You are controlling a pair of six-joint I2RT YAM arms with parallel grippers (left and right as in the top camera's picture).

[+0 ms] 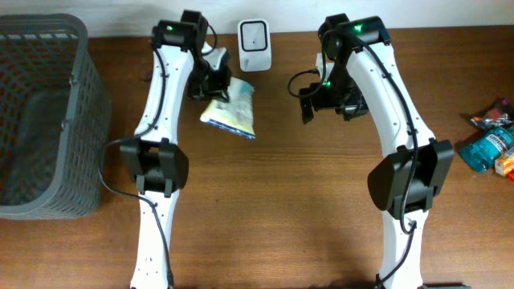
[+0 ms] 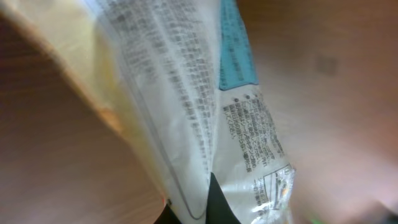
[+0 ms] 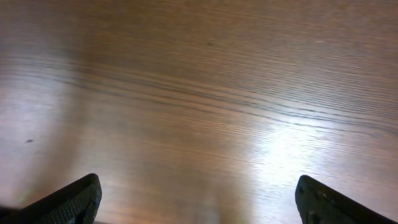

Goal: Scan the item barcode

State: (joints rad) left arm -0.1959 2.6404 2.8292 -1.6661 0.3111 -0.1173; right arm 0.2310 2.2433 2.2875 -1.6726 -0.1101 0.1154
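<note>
left claw [image 1: 215, 83] pinches packet [image 1: 231, 111]; right claw [image 3: 198, 198] spread over table [image 1: 305, 201]. basket [image 1: 80, 96] stands far left, well apart from packet.

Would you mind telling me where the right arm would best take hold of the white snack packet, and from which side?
Probably its free long edge facing the right gripper, approached from the robot's right, jaws across the thin film. The snack packet is a flat pouch, and the left gripper is shut on its left side edge, so that edge is taken.
</note>
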